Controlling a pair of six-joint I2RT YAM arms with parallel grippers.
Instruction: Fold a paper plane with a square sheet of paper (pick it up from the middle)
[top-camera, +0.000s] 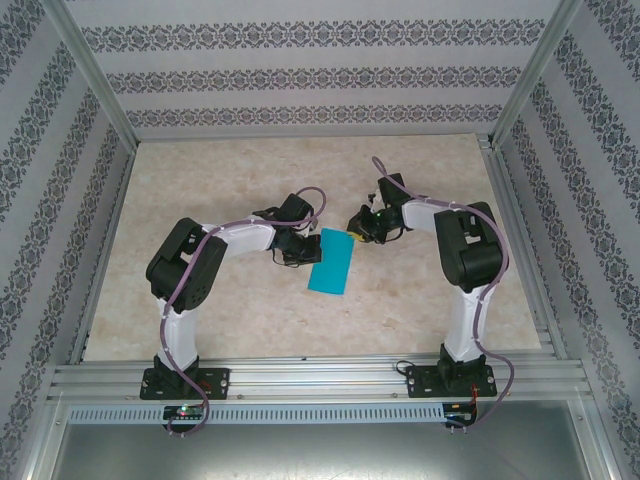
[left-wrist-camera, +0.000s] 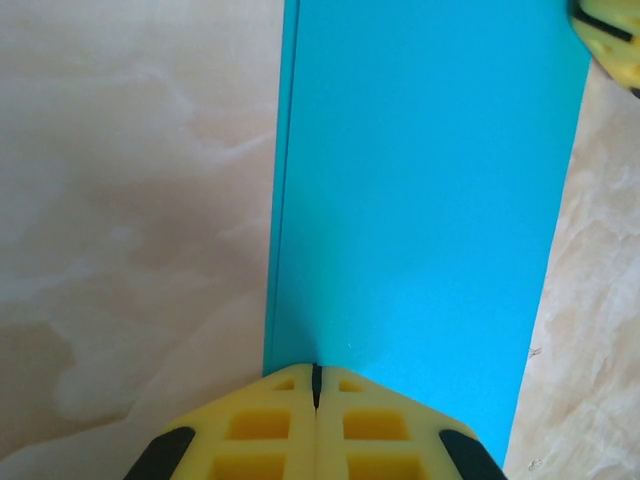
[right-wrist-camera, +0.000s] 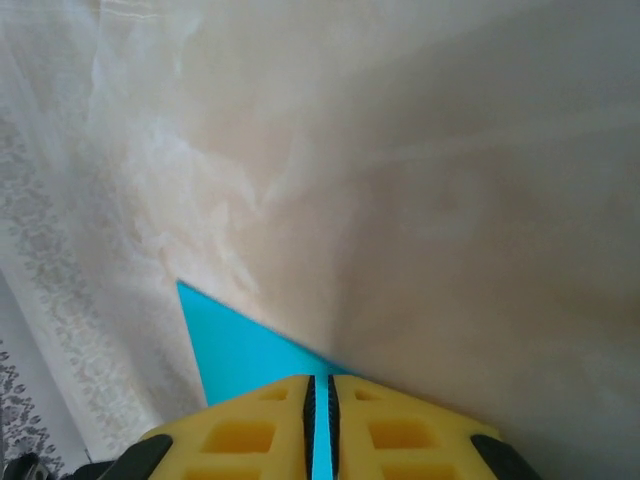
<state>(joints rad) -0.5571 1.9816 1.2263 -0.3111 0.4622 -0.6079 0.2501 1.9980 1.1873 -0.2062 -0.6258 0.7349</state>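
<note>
Broadly, the table (top-camera: 200, 300) is a pale marbled slab boxed in by patterned walls (top-camera: 300, 80), with an aluminium frame (top-camera: 320, 378) along its near edge where both arm bases are bolted. The left arm (top-camera: 190, 270) rises from its base, bends at a black elbow and stretches rightward toward the middle of the table. The right arm (top-camera: 465, 260) rises on the other side and doubles back leftward, so the two wrists nearly face each other.

Between them sits the sheet (top-camera: 332, 262), teal-blue and folded into a narrow rectangle that runs slightly slantwise, its far end under the right wrist and its near end pointing toward the frame. From the left wrist view the sheet (left-wrist-camera: 420, 200) shows a doubled layer along its left long edge, one ply peeping just past the other.

The left gripper (top-camera: 297, 250) is at the sheet's left side. Its yellow fingers are pressed together, a dark slit between them, and the left gripper (left-wrist-camera: 316, 385) meets the sheet's edge; it seems to nip that edge, though the contact itself is hard to make out. The right gripper (top-camera: 361, 224) sits at the sheet's far right corner, and a yellow tip of it shows at the top right of the left wrist view. Seen from its own wrist, the right gripper (right-wrist-camera: 320, 400) is part open over the sheet's edge, with a teal strip between its fingers and a pointed corner jutting out to their left
</note>
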